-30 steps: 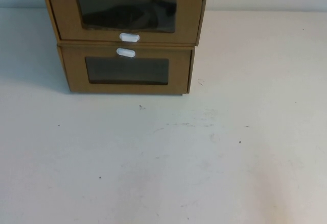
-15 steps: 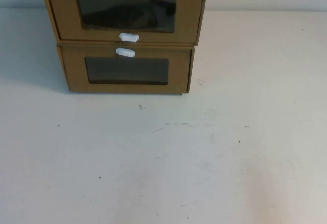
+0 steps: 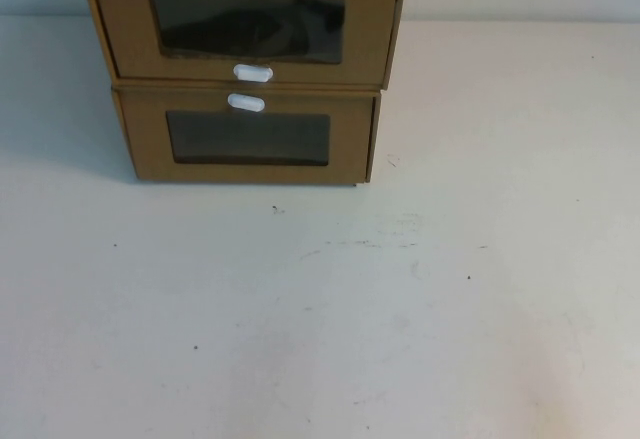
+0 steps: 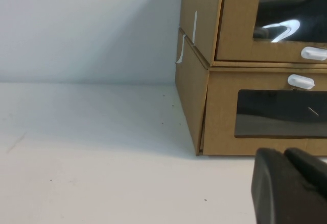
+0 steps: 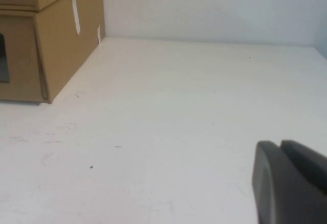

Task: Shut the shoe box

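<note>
Cardboard fills the far left part of the white table (image 3: 420,289) in the high view: two brown drawer-style boxes stand stacked, one directly on the other, against the pale back wall. The upper one is the shoe box (image 3: 245,21), with a rectangular see-through window and a small white oval tab (image 3: 253,73) just below that window. Something dark shows dimly behind the window. Its drawer front sits about level with its outer sleeve, with only a thin seam showing around it.

The lower box (image 3: 250,137) carries its own white tab (image 3: 246,103) above its window, so the two tabs lie close together, one above the other, either side of the seam between the boxes. The lower front also sits level with its sleeve.

Neither arm appears in the high view, and the table before the boxes holds only small dark specks and faint scuff marks. Nothing stands between the boxes and the near edge.

The left gripper (image 4: 288,185) shows only as a dark blurred shape at the edge of the left wrist view, low over the table and near the front corner of the stack; whether its fingers are apart or together cannot be told. The right gripper (image 5: 288,180) is likewise a dark shape in the right wrist view, over bare table, well apart from the boxes' side wall; its fingers cannot be judged either.
</note>
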